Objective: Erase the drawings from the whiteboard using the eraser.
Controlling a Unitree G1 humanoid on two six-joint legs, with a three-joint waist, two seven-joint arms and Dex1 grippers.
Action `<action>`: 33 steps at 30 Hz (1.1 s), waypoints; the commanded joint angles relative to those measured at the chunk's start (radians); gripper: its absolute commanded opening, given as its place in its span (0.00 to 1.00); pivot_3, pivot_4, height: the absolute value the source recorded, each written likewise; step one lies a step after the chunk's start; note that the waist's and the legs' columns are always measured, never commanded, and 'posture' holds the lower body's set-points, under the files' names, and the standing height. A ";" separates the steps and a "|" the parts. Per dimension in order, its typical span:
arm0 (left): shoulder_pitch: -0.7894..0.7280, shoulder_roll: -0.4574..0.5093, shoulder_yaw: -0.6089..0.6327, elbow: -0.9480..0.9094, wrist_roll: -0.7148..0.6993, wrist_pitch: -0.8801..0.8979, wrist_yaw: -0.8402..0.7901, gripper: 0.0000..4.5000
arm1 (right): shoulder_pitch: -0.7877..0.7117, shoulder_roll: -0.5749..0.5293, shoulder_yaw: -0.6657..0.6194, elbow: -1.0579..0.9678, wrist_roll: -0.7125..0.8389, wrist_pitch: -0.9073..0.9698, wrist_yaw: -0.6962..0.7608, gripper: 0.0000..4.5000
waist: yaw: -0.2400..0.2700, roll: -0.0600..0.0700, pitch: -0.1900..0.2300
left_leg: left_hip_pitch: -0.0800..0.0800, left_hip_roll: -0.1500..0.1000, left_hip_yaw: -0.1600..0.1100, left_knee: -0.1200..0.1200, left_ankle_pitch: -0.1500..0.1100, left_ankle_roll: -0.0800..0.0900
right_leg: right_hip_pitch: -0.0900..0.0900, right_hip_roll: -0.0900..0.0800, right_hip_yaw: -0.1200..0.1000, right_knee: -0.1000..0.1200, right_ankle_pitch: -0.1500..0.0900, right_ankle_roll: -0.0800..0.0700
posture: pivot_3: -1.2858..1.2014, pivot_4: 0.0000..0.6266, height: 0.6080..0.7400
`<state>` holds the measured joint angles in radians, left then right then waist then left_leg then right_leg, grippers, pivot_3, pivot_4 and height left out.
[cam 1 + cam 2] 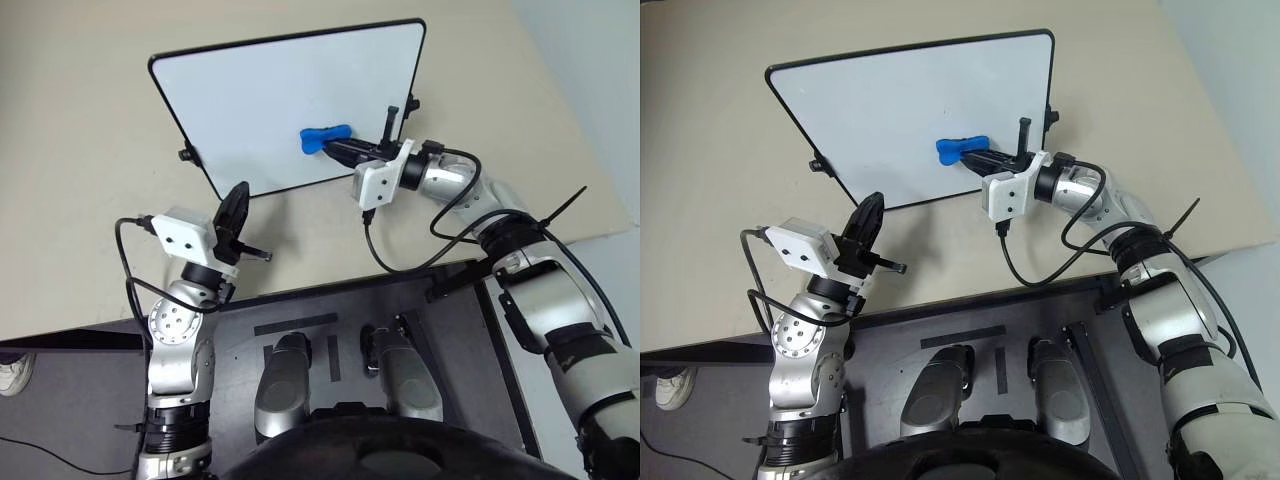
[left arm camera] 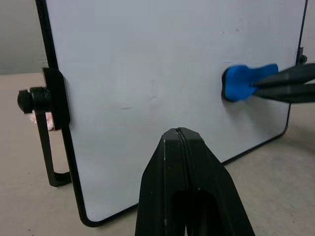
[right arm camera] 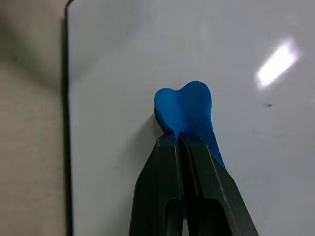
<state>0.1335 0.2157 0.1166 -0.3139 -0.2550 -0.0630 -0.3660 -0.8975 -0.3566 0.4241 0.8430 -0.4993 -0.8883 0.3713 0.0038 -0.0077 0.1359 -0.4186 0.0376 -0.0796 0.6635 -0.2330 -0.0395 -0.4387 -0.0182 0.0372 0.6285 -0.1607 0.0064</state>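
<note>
Pressing the eraser (image 1: 325, 138) flat against the whiteboard (image 1: 260, 90) with my right claw (image 1: 337, 148), fingers clamped on it. One eraser, bright blue, bone-shaped; its free lobed end sticks out past the fingertips, narrow middle pinched between the 2 black fingers. It sits on the lower part of the board face, nearer the right edge than the left.

One whiteboard, white w/ thin black frame and rounded corners, propped tilted on the beige bench (image 1: 80, 200). 2 small black knobs, one per side: left knob (image 1: 186, 155), right knob (image 1: 411, 103). Left wrist cam shows the left knob on a black bracket w/ a leg running down to the bench.

Red scribble: can't make out any on the board face. I see only a couple of very faint grey smudges near mid-board in the left wrist cam, too weak to call. Could be something under the eraser, can't tell.

Left claw (image 1: 238, 205) hangs apart from the board, just in front of its lower left corner, not touching anything. Its 2 fingers are together, tips meeting, nothing between them. It points toward the board face.

Right arm reaches in from the right, black cable looping under the wrist. Dark panel w/ tape strips lies at the near edge of the bench.
</note>
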 commanded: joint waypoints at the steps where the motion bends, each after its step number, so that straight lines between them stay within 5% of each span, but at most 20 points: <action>1: -0.004 0.002 0.003 -0.018 -0.008 -0.020 -0.005 0.00 | -0.012 0.002 0.012 0.018 -0.019 0.021 -0.011 0.01 | 0.000 0.000 0.000 | 0.000 0.000 0.000 0.000 -0.002 -0.003 | 0.000 0.000 0.000 0.000 0.000 0.000 | 0.52 0.24 1.00; 20: -0.004 0.002 -0.002 -0.019 -0.008 -0.020 -0.008 0.00 | -0.044 -0.042 -0.081 -0.150 -0.053 0.013 -0.271 0.01 | -0.001 0.001 0.001 | -0.001 0.000 0.000 0.000 -0.002 -0.003 | -0.003 0.000 0.000 -0.001 0.001 0.001 | 0.52 0.24 1.00; 26: -0.006 0.007 0.002 -0.019 -0.013 -0.017 -0.011 0.00 | 0.079 -0.066 -0.066 -0.280 0.137 0.026 -0.077 0.01 | 0.003 0.001 0.000 | -0.001 0.000 0.000 0.000 -0.003 0.001 | -0.003 0.000 0.000 -0.002 0.000 0.003 | 0.52 0.24 1.00; 33: 0.001 0.016 0.004 -0.033 -0.019 -0.007 -0.015 0.00 | 0.365 -0.174 -0.077 -0.706 0.489 0.380 0.287 0.01 | 0.003 0.000 0.000 | -0.003 0.000 0.003 0.001 -0.006 0.003 | -0.002 0.000 0.000 -0.003 -0.004 0.005 | 0.52 0.24 1.00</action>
<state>0.1344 0.2241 0.1152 -0.3117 -0.2605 -0.0631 -0.3731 -0.5585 -0.5063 0.3738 0.2473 -0.0899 -0.5850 0.5991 0.0070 -0.0080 0.1357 -0.4209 0.0377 -0.0768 0.6641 -0.2391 -0.0362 -0.4403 -0.0182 0.0365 0.6252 -0.1658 0.0112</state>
